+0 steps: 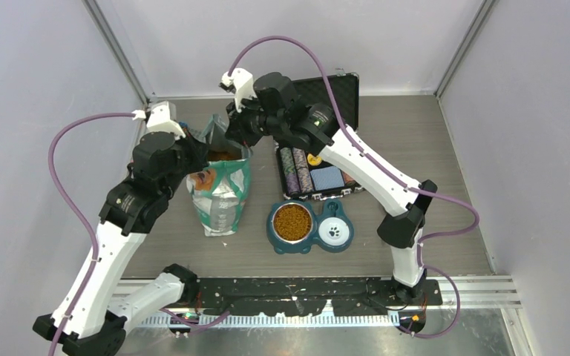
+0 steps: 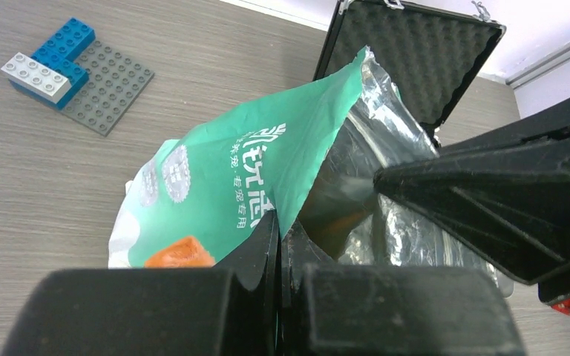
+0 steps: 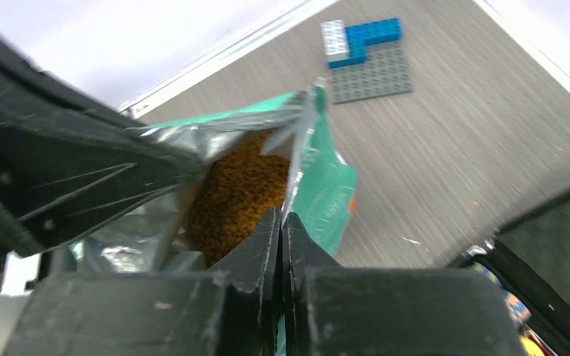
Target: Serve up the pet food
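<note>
- Left end effector (image 2: 278, 245) and right end effector (image 3: 282, 230) pinch opposite rims of the bag (image 1: 223, 194).
- Pet food (image 3: 234, 193) sits inside; more fills the bowl (image 1: 310, 245) at the bag's four o'clock.
- Mouth-opening step, probably; next needs no tilt bowlward.

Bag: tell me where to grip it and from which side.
Grip the bag by its thin open top rim, one hand per edge, each from its own side. It stands upright, mouth spread, so the foil edges stick up free; the left hand and right hand pinch them there.
</note>
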`<state>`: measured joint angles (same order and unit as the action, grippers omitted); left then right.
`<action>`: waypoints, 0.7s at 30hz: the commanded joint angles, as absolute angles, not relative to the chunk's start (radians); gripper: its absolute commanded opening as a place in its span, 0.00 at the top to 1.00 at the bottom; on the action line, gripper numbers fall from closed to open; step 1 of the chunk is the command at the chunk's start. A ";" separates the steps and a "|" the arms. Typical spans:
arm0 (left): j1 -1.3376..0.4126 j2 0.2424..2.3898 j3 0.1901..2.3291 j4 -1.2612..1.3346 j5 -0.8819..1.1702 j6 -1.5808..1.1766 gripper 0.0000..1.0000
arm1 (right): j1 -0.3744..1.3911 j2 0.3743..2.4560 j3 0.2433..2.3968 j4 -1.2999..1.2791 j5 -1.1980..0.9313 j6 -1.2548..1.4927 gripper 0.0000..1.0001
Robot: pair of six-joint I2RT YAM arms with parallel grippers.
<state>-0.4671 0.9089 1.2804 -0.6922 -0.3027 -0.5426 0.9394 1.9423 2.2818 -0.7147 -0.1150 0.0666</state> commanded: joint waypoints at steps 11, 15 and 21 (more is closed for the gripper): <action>-0.500 0.906 1.412 -0.456 -0.161 -0.576 1.00 | 0.935 1.935 2.499 -0.515 -0.483 -0.119 0.95; -0.500 0.901 1.413 -0.474 -0.156 -0.521 1.00 | 0.898 1.909 2.426 -0.493 -0.489 -0.096 0.95; -0.499 0.857 1.441 -0.528 -0.276 -0.329 0.08 | 0.851 1.869 2.295 -0.478 -0.595 -0.097 0.95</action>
